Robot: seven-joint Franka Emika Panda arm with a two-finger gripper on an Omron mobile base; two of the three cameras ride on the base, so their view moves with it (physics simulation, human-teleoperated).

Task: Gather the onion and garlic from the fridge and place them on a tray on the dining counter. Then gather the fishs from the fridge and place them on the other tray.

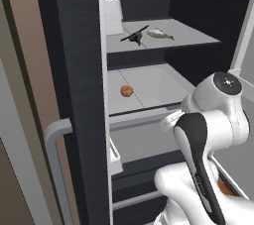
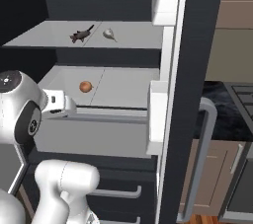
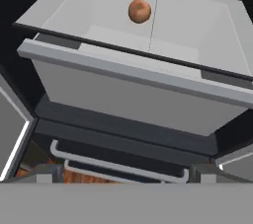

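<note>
While the fridge (image 1: 79, 70) stood with both doors swung wide, the onion (image 1: 126, 90) lay alone on the see-through shelf over the grey bin (image 3: 123, 70) at mid height, about midway back on that shelf and just beside its centre seam; on the shelf (image 2: 59, 38) above it lay a silver-grey fish (image 1: 159, 33), with a dark, tapered thing (image 1: 133, 36) just beside it that could not be told for certain; the gripper (image 3: 126, 176) hung in front of the bin's front wall, below the onion and apart from it, its jaws spread wide and pinching nothing; below the bin the two handled drawers (image 3: 118, 161) were shut; the white arm (image 1: 208, 135) rose before the fridge.
</note>
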